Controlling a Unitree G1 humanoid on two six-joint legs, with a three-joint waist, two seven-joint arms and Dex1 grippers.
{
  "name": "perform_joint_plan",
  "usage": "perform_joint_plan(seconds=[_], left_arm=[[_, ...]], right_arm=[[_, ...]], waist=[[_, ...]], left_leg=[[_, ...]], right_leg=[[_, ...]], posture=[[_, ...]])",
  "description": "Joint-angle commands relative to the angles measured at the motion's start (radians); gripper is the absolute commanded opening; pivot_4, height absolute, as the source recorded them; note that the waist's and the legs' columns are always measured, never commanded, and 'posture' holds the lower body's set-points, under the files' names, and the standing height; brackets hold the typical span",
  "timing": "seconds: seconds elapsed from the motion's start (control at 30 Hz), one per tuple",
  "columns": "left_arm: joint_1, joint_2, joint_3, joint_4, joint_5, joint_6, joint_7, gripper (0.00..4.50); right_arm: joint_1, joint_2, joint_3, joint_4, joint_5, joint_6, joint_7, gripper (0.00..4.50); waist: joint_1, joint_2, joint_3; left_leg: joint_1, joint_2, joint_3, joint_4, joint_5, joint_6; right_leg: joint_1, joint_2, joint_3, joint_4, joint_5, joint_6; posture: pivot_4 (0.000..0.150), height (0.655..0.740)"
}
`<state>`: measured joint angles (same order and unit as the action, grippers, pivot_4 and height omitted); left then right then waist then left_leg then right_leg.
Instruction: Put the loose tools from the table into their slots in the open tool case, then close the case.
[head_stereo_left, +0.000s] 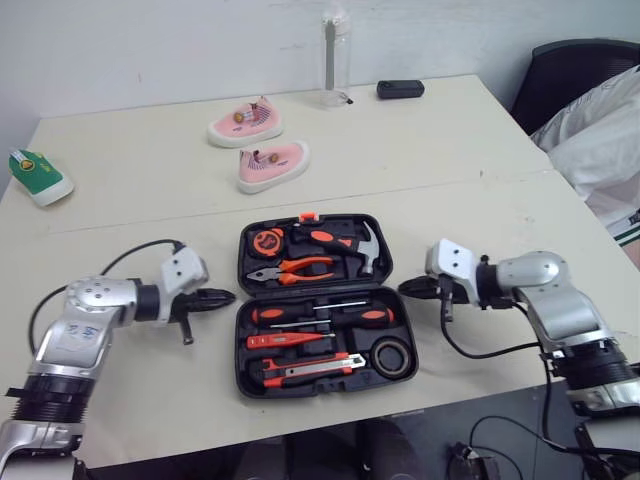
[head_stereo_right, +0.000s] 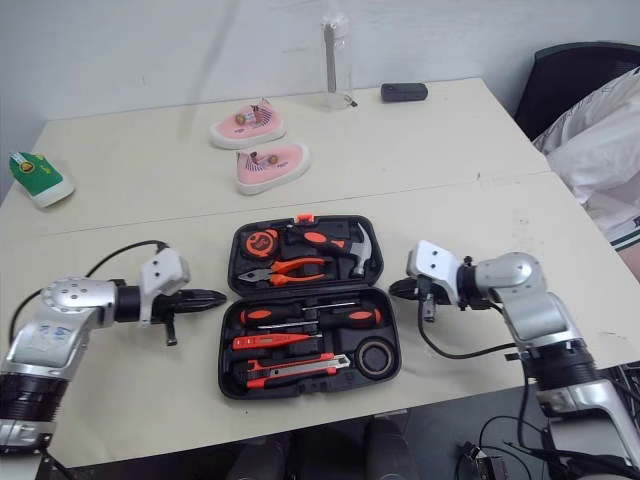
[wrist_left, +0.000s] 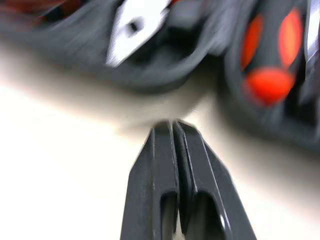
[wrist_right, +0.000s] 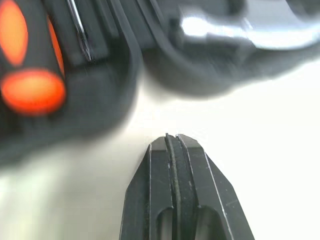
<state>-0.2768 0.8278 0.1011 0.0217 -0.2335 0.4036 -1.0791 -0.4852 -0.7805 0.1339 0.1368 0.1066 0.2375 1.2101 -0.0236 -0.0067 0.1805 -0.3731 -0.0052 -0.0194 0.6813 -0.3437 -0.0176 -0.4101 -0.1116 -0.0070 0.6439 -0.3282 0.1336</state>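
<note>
Lying open near the middle of the table's (head_stereo_left: 130, 150) front edge in the left eye view, the tool case (head_stereo_left: 313, 305) had its hinge parallel to that edge, the lid half on the far side and the base half nearer the front. In the lid the tape measure (head_stereo_left: 268, 240) sat at the left end, the pliers (head_stereo_left: 290, 268) lay lengthwise with their nose toward the table's left edge, and the hammer (head_stereo_left: 362, 250) had its head at the right end. In the base the screwdrivers (head_stereo_left: 320, 315), a utility knife (head_stereo_left: 300, 368) and a roll of tape (head_stereo_left: 392, 356) filled their slots, the long tools all lying parallel to the front edge. The left gripper (head_stereo_left: 225, 296) pointed at the case's left side, close to it, and the right gripper (head_stereo_left: 408, 289) pointed at its right side, just beside it; both were level with the hinge. In the right eye view two pink shoes (head_stereo_right: 272, 165) lay beyond the case, a green shoe (head_stereo_right: 38, 178) at the left edge, and a bottle (head_stereo_right: 334, 60) and a small black object (head_stereo_right: 403, 92) near the far edge. In the left wrist view that gripper's fingers (wrist_left: 162, 165) were pressed together over bare table, with the case's rim, the pliers' nose and an orange screwdriver handle ahead. In the right wrist view its fingers (wrist_right: 192, 175) were likewise together, facing the rim, another orange handle and the hammer's head.
</note>
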Motion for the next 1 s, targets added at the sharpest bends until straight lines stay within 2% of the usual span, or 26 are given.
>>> perform_joint_plan(seconds=[0.03,0.07,0.1,0.13,0.23,0.27,0.33,0.43,0.5,0.77,1.0], left_arm=[[0.049,0.020,0.130,-0.154,-0.106,0.166,0.060,0.00],[0.063,0.017,0.154,-0.191,-0.120,0.227,0.096,0.00],[0.074,0.008,0.181,-0.238,-0.147,0.295,0.133,0.59],[0.075,-0.014,0.221,-0.308,-0.194,0.414,0.191,0.87],[0.021,-0.111,0.306,-0.468,-0.281,0.744,0.380,2.20],[-0.028,-0.172,0.333,-0.506,-0.271,0.886,0.456,2.66],[-0.125,-0.290,0.371,-0.550,-0.218,1.103,0.583,3.48],[-0.215,-0.438,0.434,-0.553,-0.144,1.208,0.742,3.48],[-0.223,-0.489,0.440,-0.552,-0.125,1.211,0.809,3.48],[-0.245,-0.510,0.368,-0.529,-0.125,1.211,0.860,3.48],[-0.273,-0.520,0.309,-0.489,-0.111,1.189,0.877,3.48]], right_arm=[[0.045,-0.047,-0.097,-0.097,0.054,0.064,-0.027,0.72],[0.056,-0.051,-0.120,-0.124,0.078,0.110,-0.040,0.97],[0.065,-0.050,-0.147,-0.159,0.110,0.172,-0.056,1.57],[0.067,-0.041,-0.186,-0.212,0.154,0.274,-0.093,1.94],[0.046,-0.002,-0.266,-0.339,0.253,0.542,-0.217,3.38],[0.029,0.022,-0.282,-0.381,0.279,0.636,-0.269,3.92],[-0.015,0.080,-0.293,-0.446,0.320,0.805,-0.365,4.50],[-0.079,0.160,-0.287,-0.468,0.330,0.952,-0.487,4.50],[-0.119,0.211,-0.275,-0.447,0.299,1.008,-0.582,4.50],[-0.217,0.349,-0.261,-0.342,0.253,1.091,-0.770,4.50],[-0.235,0.379,-0.212,-0.298,0.240,1.077,-0.812,4.50]], waist=[[0.000,0.000,0.000],[-0.001,0.000,0.000],[-0.001,0.000,0.000],[0.000,0.000,0.000],[0.001,0.000,0.000],[0.002,0.000,0.000],[0.006,-0.001,0.000],[0.015,-0.001,0.000],[0.016,-0.001,0.000],[0.020,-0.001,0.000],[0.019,-0.001,0.000]], left_leg=[[0.000,0.000,0.000,0.000,0.000,0.001],[0.000,0.000,0.000,0.000,0.000,0.001],[-0.001,0.000,0.000,0.000,0.000,0.001],[0.000,0.000,0.000,0.000,0.000,0.001],[0.000,0.000,-0.001,0.000,0.000,0.001],[0.000,0.000,-0.001,0.000,0.000,0.001],[0.000,0.000,-0.001,0.001,0.000,0.001],[0.000,-0.001,-0.001,0.002,0.000,0.000],[0.000,-0.001,-0.001,0.001,0.000,0.000],[-0.002,-0.001,0.000,0.001,0.000,-0.001],[-0.002,-0.007,0.000,0.000,0.000,-0.001]], right_leg=[[0.000,0.000,0.000,0.000,0.000,0.000],[0.000,-0.001,0.000,0.000,0.000,0.000],[0.000,-0.001,0.000,0.000,0.000,0.000],[0.000,-0.001,0.000,0.000,0.000,0.000],[0.000,-0.001,0.000,0.001,0.000,0.000],[0.000,-0.001,0.000,0.001,0.000,0.000],[0.000,-0.001,0.000,0.002,0.000,0.000],[0.000,0.000,0.000,0.003,0.000,0.000],[-0.001,0.000,0.001,0.002,0.000,0.000],[-0.002,0.000,0.001,0.002,0.000,0.000],[-0.002,0.000,0.000,0.002,0.000,0.000]], posture=[[0.150,0.7269],[0.150,0.7269],[0.150,0.7269],[0.150,0.7269],[0.150,0.7269],[0.150,0.7269],[0.150,0.7269],[0.150,0.7269],[0.150,0.7269],[0.150,0.7269],[0.150,0.7269]])
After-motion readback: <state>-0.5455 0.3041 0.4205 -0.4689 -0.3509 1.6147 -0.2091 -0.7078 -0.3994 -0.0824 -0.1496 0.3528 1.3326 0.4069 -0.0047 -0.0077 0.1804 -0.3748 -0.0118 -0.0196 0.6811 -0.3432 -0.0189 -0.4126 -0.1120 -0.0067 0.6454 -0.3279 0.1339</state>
